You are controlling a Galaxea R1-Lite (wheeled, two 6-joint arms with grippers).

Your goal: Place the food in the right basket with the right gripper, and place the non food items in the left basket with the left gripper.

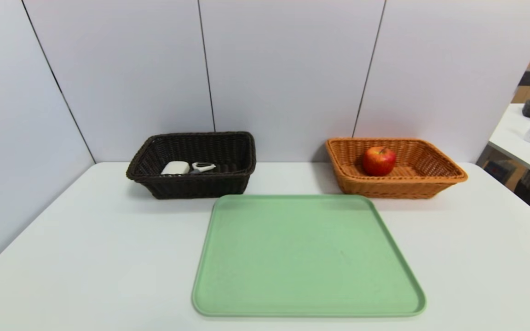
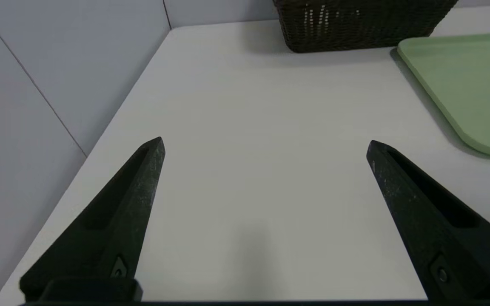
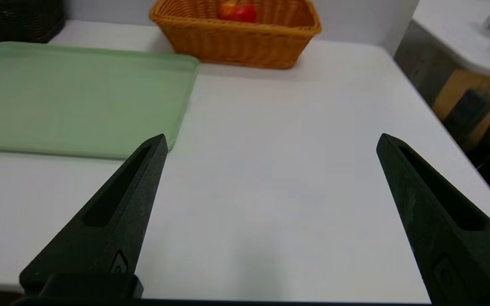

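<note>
I am looking down at a green tray (image 1: 306, 257) that is lying bare in the middle of the white table (image 1: 85, 266), with nothing on it for me to pick up. Behind it, the dark basket (image 1: 191, 186) on my left is holding two non-food things: a small white case (image 1: 175, 168) and, just beside it, a white and grey gadget (image 1: 203, 167) that I cannot identify with any confidence. The orange basket (image 1: 430, 181) on my right is holding a red apple (image 1: 378, 161), sitting upright near the middle of it. Judging from how things are lying, the sorting is looking finished: the food is sitting in the right basket, the other items are sitting in the left one, and I am seeing nothing loose on the tray or the table that is waiting to be moved. My left gripper (image 2: 266, 144) is hovering low over the bare table near my left edge, its two fingers spread wide with nothing between them, the dark basket well ahead of it and a corner of the tray off to one side. My right gripper (image 3: 270, 142) is hanging the same way over the bare table on my right, fingers wide apart and carrying nothing, with the orange basket and its apple well ahead. Neither arm is showing in my head view, so both are sitting pulled back toward me.
</note>
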